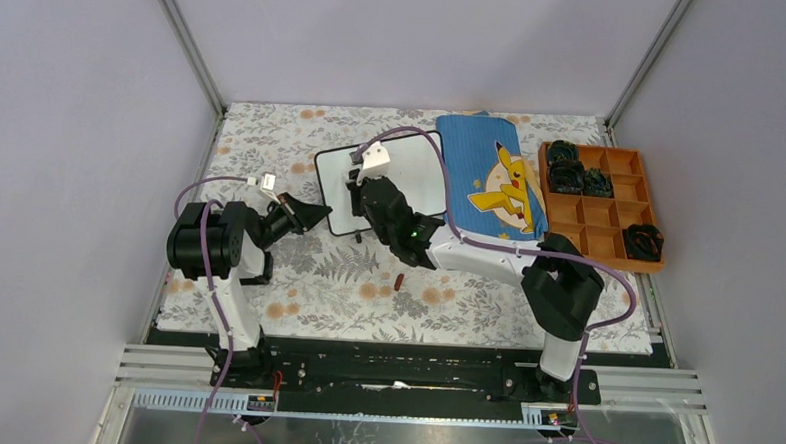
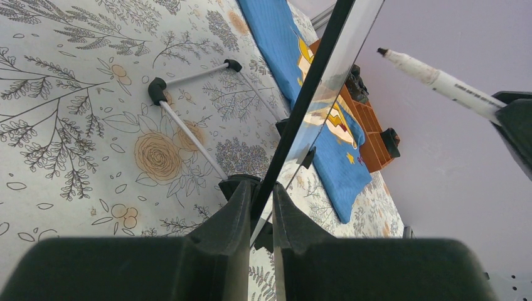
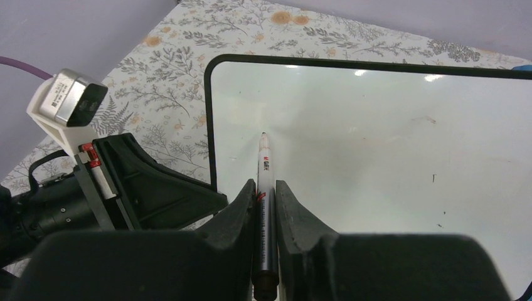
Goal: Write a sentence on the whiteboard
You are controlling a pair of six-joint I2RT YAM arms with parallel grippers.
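The whiteboard (image 1: pixel 421 175) sits in the middle of the table, toward the back, just beside a blue cloth (image 1: pixel 472 155) with a yellow cartoon animal on it. Its long side runs from left to right, and the right end is turned a bit toward the back wall. Its writing face points up and toward the arms. In the left wrist view the board (image 2: pixel 312 81) shows edge-on, and thin metal legs with black feet (image 2: pixel 157 91) stick out from its back onto the flowery table cover (image 1: pixel 316 289). The left gripper (image 1: pixel 321 212) has its two fingers (image 2: pixel 235 213) pressed tight on the black rim at the board's left edge. The right gripper (image 3: pixel 266 194) is over the left part of the board, and its fingers are closed around a white pen (image 3: pixel 266 179). The pen's dark tip points at the board face. In the left wrist view a small gap shows between the tip and the board. The board (image 3: pixel 376 157) is white and shiny, with round corners, a thin black rim and a few tiny dark specks. An orange tray (image 1: pixel 598 241) with little boxes stands right of the cloth, and some boxes hold dark things. A small red-brown thing (image 1: pixel 398 280) lies on the cover in front of the board.
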